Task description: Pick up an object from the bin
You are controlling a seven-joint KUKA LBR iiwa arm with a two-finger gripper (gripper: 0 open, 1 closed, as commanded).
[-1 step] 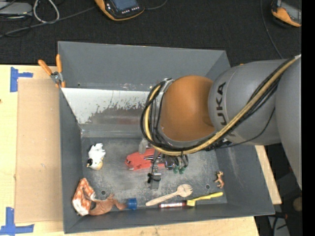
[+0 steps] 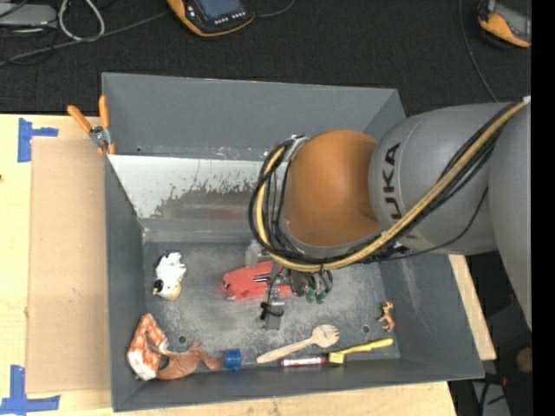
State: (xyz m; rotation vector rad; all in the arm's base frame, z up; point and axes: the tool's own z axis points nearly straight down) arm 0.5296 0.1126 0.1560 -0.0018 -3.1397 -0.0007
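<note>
One red toy (image 2: 245,282), long and blocky, lay on the floor of the bin (image 2: 217,120) near its middle. Its long axis ran left to right, with the right end tipped slightly toward the far wall. The gripper (image 2: 271,311) hung below the arm's orange cover, its tip at the right end of that toy and a little to the near side of it. Whether the two touched could not be settled. Whether the gripper was open or closed could not be told either, and nothing was seen held in it.

Judgement: the toy lay left and slightly far of the tip, so a grasp would call for a short shift that way, closing across the toy's short width. A wooden spoon (image 2: 303,343) lay on the near side, apart from the gripper. A black-and-white toy cow (image 2: 169,276) stood well to the left.
</note>
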